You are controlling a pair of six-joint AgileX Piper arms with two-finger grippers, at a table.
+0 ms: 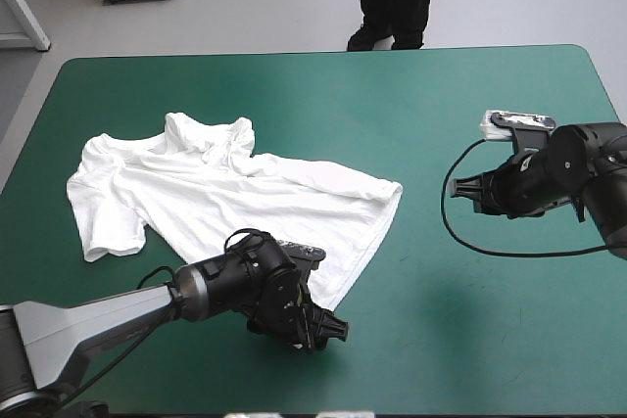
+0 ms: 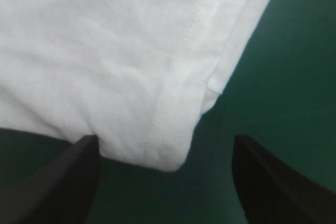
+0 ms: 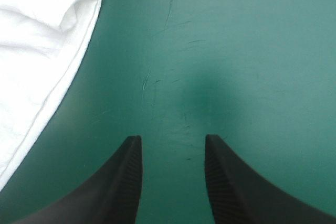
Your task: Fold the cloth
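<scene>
T-shirt [image 1: 225, 193]: was found spread on the counter [image 1: 441, 340], nothing folded. Left gripper [image 1: 331, 329]: was held wide at the T-shirt's hem corner. Right gripper [image 3: 173, 139]: was held parted, empty, near the T-shirt.

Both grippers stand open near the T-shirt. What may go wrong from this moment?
The left gripper is open with a hem corner of the T-shirt ahead between its fingers; the hem looks doubled, so it may pinch one layer only.
The right gripper hangs open over bare teal-green cover, the shirt off to one side; shutting here would likely catch nothing.
The collar is bunched; folding may trap creases.
</scene>
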